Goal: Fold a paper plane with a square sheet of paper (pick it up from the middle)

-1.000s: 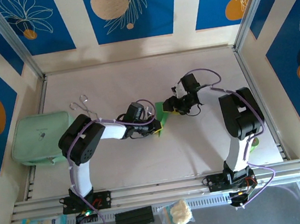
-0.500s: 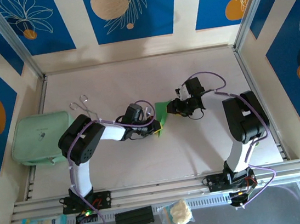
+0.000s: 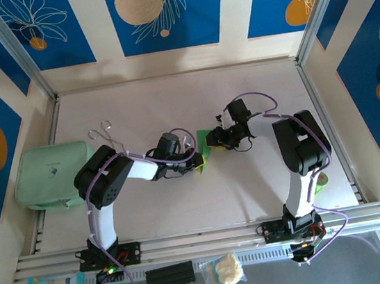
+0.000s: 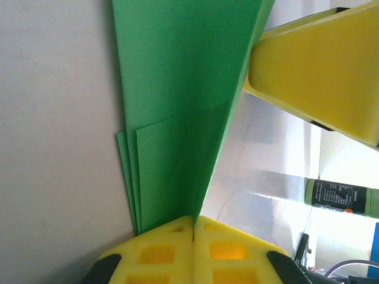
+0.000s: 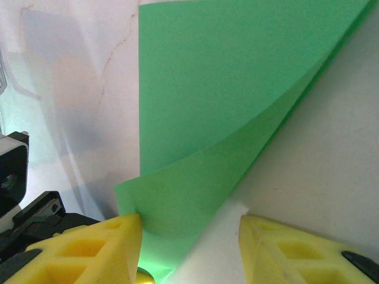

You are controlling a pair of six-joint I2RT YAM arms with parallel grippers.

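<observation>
Near the middle of the pale counter (image 3: 184, 206), walled by blue leaf-patterned panels, is one bright green folded paper sheet (image 3: 204, 139). One pale mint fabric pouch (image 3: 47, 176) sits at the left edge. Two arms reach inward, elbows bent. The left pincer (image 4: 193, 222) is clamped on the sheet's layered end, and the right pincer (image 5: 189, 228) stands parted around a lifted flap.

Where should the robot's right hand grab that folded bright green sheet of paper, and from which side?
The raised loose flap of the folded bright green paper sheet, approached from the side opposite the left hand, which pinches the stacked layers shut. That flap curls up off the table, so the open right hand could probably straddle its thin edge, one finger each side.
</observation>
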